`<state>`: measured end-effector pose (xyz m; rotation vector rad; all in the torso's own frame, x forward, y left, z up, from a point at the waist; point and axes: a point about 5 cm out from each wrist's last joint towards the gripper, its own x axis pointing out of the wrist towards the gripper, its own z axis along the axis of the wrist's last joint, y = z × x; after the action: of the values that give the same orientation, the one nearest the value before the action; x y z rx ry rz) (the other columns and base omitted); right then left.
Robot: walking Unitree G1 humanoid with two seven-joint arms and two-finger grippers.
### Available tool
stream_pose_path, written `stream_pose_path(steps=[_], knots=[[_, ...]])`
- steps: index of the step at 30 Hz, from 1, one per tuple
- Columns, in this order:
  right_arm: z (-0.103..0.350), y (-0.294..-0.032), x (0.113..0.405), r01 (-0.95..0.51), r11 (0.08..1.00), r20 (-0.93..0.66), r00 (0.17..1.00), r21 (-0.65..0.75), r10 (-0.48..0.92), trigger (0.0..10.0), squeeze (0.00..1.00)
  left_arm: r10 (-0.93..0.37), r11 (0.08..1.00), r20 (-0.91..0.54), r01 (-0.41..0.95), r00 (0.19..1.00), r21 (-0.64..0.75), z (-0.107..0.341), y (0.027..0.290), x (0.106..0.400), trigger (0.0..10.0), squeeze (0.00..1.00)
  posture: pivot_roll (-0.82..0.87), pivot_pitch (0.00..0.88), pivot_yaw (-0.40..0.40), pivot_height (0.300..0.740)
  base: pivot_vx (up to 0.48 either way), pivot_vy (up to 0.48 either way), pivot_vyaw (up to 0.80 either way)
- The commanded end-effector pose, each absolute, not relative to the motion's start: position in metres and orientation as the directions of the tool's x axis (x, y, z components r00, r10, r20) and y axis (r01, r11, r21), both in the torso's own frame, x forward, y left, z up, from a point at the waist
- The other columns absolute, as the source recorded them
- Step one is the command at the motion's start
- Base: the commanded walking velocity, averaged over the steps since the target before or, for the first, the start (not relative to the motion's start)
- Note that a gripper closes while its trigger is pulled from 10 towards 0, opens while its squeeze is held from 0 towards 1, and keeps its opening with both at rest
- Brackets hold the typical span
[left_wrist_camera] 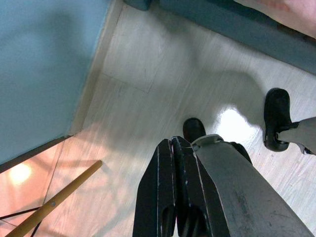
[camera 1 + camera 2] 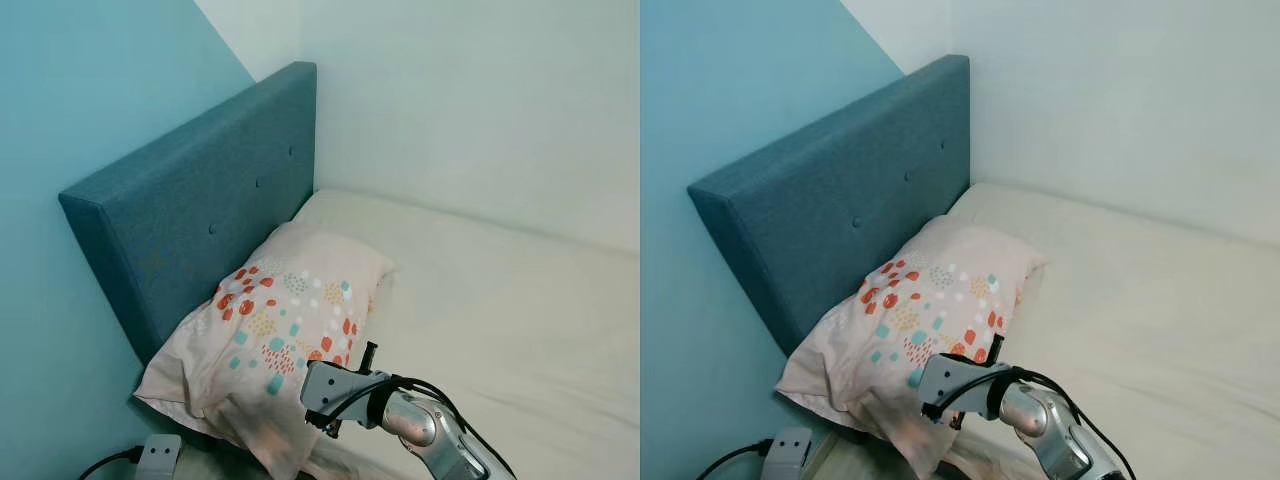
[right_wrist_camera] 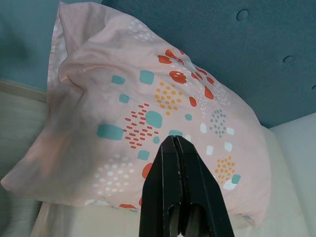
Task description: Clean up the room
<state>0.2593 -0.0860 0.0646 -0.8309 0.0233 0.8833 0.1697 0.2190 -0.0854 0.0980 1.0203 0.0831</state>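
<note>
The pillow [image 2: 280, 330] with orange and teal marks leans against the blue headboard [image 2: 200, 210], on the mattress [image 2: 500, 300]. The right gripper [image 3: 174, 143] hangs just before the pillow, at four o'clock from it, fingers pressed together and holding nothing. The left gripper [image 1: 173, 148] points at the pale floor [image 1: 148, 84], fingers also together.
</note>
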Motion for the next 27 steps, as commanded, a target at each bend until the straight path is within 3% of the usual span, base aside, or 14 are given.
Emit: stream_pose_path(steps=[1, 27], knots=[[0.063, -0.089, 0.260, -0.694, 0.357, -0.345, 0.656, -0.625, 0.671, 10.0, 0.00, 0.106, 0.993, -0.862, -0.008, 0.496, 0.117, -0.089, 0.217, 0.163, 10.0, 0.00, -0.13, 0.008, -0.003, 0.740, 0.000, 0.000, 0.00], [0.061, -0.090, 0.250, -0.695, 0.352, -0.340, 0.651, -0.627, 0.679, 10.0, 0.00, 0.084, 0.992, -0.884, 0.046, 0.460, 0.118, -0.095, 0.216, 0.147, 10.0, 0.00, -0.19, 0.014, -0.007, 0.740, 0.000, 0.000, 0.00]])
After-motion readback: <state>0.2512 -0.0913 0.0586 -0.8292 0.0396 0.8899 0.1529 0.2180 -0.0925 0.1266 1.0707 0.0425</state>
